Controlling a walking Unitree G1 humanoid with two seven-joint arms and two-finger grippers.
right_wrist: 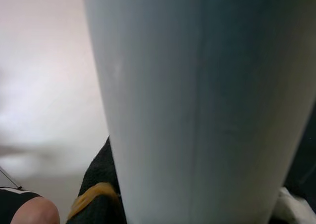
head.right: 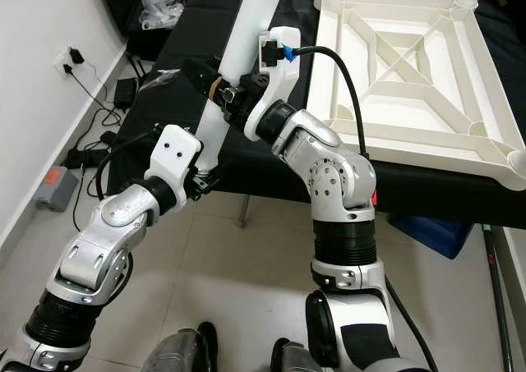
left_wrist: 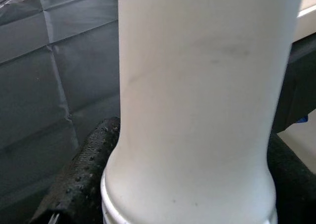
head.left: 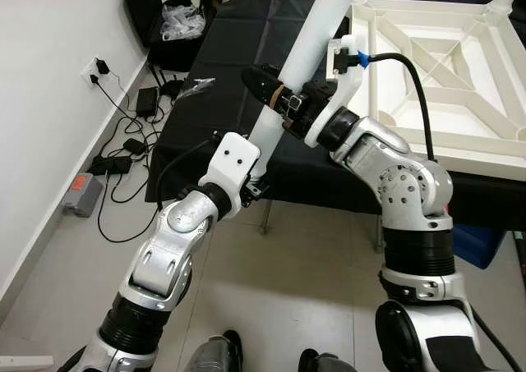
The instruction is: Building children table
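A long white table leg (head.left: 306,50) slants upward over the edge of the black-covered table (head.left: 230,60). My left gripper (head.left: 256,181) is shut on its lower end, the leg (left_wrist: 197,100) pressed against a black finger (left_wrist: 79,179). Higher up, my right gripper (head.left: 276,93) is shut around the leg's middle (right_wrist: 197,110), and one finger (right_wrist: 94,199) with a tan band shows beside it. The white table top (head.left: 460,146) lies upside down on the black cover to the right, ribs facing up. Its corner sockets are at the corners, and the upper end of the leg is cut off by the frame.
Cables and power adapters (head.left: 136,138) lie on the floor by the left wall under an outlet (head.left: 99,68). An orange-grey device (head.left: 82,193) sits near the wall. A blue box (head.left: 478,245) is under the table. A plastic bag (head.left: 181,19) rests at the back left.
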